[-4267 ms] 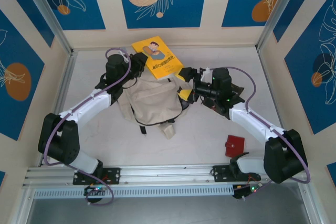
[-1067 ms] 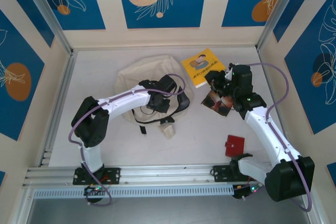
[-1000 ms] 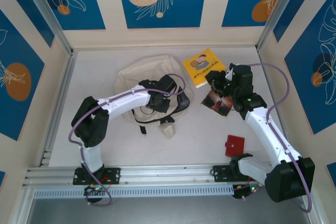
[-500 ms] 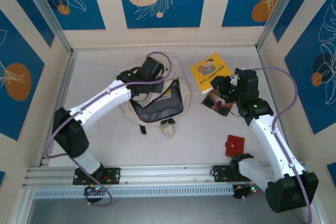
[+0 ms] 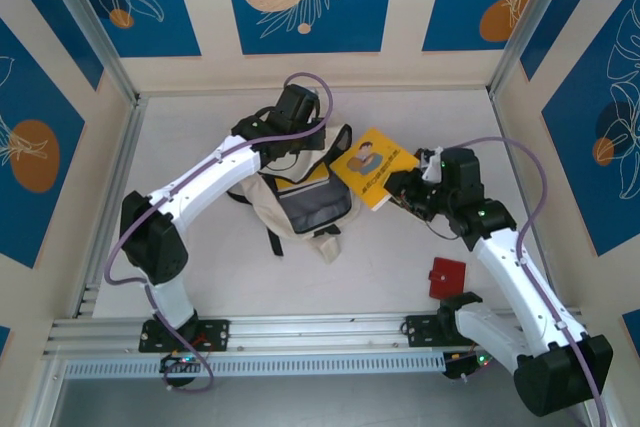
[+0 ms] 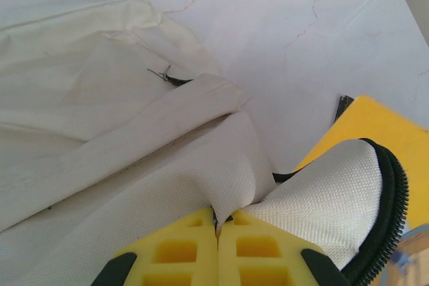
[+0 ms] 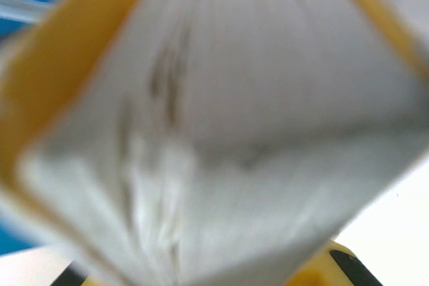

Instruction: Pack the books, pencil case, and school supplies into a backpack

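Note:
The cream-white backpack [image 5: 262, 202] lies mid-table with its mouth open, showing grey lining [image 5: 312, 211] and a yellow edge [image 5: 298, 182] inside. My left gripper [image 5: 306, 143] is shut on the fabric rim at the top of that mouth; in the left wrist view its yellow fingertips [image 6: 218, 222] pinch a fold of the backpack [image 6: 100, 132]. My right gripper [image 5: 402, 193] is shut on a yellow book with a grey-blue picture [image 5: 371, 167], held tilted just right of the mouth. The same book's blurred pages [image 7: 214, 132] crowd the right wrist view, and its yellow cover [image 6: 379, 132] shows past the zipper edge in the left one.
A small red flat pouch [image 5: 447, 277] lies on the table near the right arm's base. A dark strap and a cream tab [image 5: 322, 244] trail from the backpack's near side. Walls close in the table at the back and sides.
The right gripper has carried the yellow book left and nearer, up to the backpack's mouth. The left gripper has shifted slightly right, now holding the rim. The dark book by the right gripper is now mostly hidden.

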Tool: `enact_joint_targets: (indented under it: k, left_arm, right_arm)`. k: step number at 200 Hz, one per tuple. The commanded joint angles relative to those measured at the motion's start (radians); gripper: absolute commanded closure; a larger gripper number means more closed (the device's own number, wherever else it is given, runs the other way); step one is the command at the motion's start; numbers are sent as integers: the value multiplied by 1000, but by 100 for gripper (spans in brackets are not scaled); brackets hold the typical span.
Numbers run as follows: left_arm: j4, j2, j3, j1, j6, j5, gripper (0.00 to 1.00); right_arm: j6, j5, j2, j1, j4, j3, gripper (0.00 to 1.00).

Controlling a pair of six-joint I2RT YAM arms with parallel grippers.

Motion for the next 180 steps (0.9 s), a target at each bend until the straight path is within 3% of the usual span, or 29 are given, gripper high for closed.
enact_joint_targets:
  k: [1, 41, 120, 150, 180]
  left_arm:
    - [65, -3, 56, -7, -19, 50, 100]
    - [86, -21, 48, -11, -47, 137, 100]
    - [99, -54, 23, -17, -65, 194, 100]
    - [99, -76, 4, -18, -70, 191, 100]
    - [109, -91, -23, -17, -76, 194, 100]
  right_arm:
    - [15, -46, -13, 48, 114, -47, 90]
    - [125, -31, 38, 129, 300, -129, 91]
    - [308, -1, 197, 159, 598, -155, 90]
    - [348, 48, 314, 194, 634, -127, 90]
    - [411, 175, 422, 226, 617, -104, 90]
